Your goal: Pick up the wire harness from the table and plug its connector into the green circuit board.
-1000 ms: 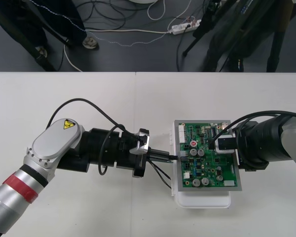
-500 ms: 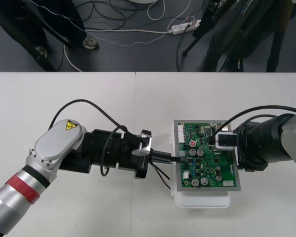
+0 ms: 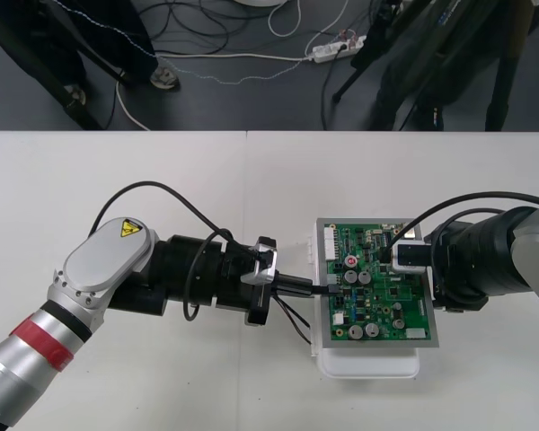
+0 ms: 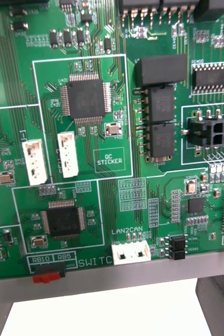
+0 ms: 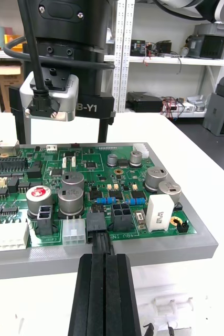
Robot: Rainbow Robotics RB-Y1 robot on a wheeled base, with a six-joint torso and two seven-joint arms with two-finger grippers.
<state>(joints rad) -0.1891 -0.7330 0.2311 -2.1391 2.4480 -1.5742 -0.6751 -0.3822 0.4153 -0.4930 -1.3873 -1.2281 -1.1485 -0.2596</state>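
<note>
The green circuit board (image 3: 384,303) sits on its white base (image 3: 368,366) at the table's right. My left gripper (image 3: 316,287) reaches level to the board's left edge. In the left wrist view its fingers (image 5: 102,283) are pressed together, shut on the harness's small black plug (image 5: 95,222). The plug stands among the connectors at the board's (image 5: 127,173) near edge; whether it is seated I cannot tell. Loose harness wires (image 3: 296,321) droop under the gripper. My right gripper (image 3: 404,260) stands just beyond the board's right edge, its fingers (image 5: 105,128) apart with nothing between them.
A black multi-pin socket (image 5: 121,215) and a white socket (image 5: 73,231) flank the plug. The right wrist view looks closely at the board (image 4: 91,131). The left arm's black cable (image 3: 153,193) loops over the table. Bare table lies left and behind.
The right gripper has stayed in place. The left gripper has edged a little toward the board, with the plug still in it.
</note>
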